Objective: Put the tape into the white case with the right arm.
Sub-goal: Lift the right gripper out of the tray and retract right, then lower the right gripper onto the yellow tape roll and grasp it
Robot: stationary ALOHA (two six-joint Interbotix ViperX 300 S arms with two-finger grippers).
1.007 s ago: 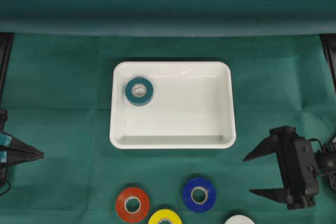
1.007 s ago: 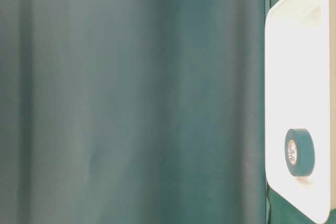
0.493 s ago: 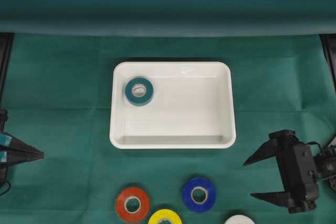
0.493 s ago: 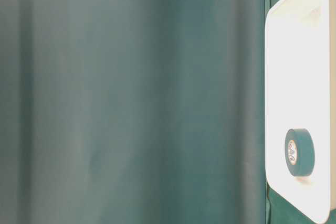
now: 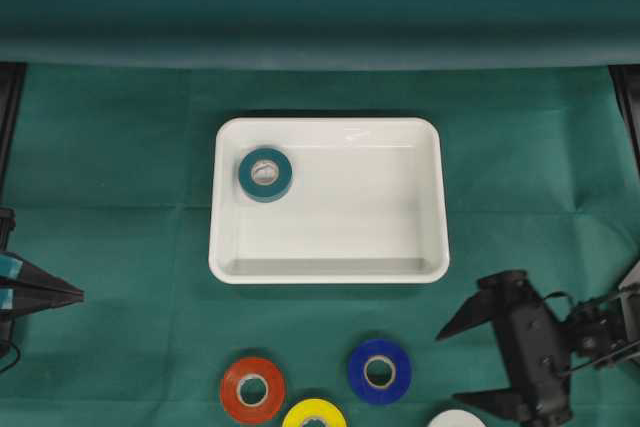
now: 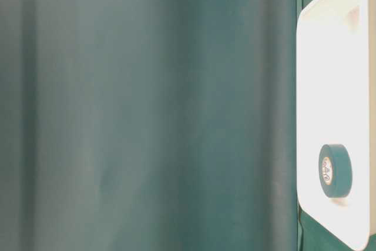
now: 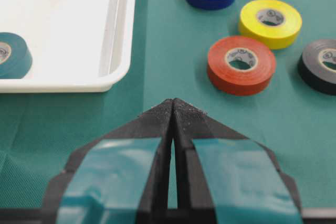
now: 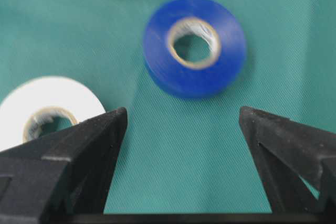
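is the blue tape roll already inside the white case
No, the blue tape roll lies on the green cloth outside the white case, which holds only a teal roll.

White case (image 5: 329,269) (glossy), teal roll (image 5: 265,175), green cloth (image 5: 110,147).

You have a dark green cloth (image 5: 120,247), faintly creased, spread beneath and all around the right pincer (image 5: 448,370). Well apart from that pincer, a draped green backdrop (image 5: 320,7) borders the cloth.
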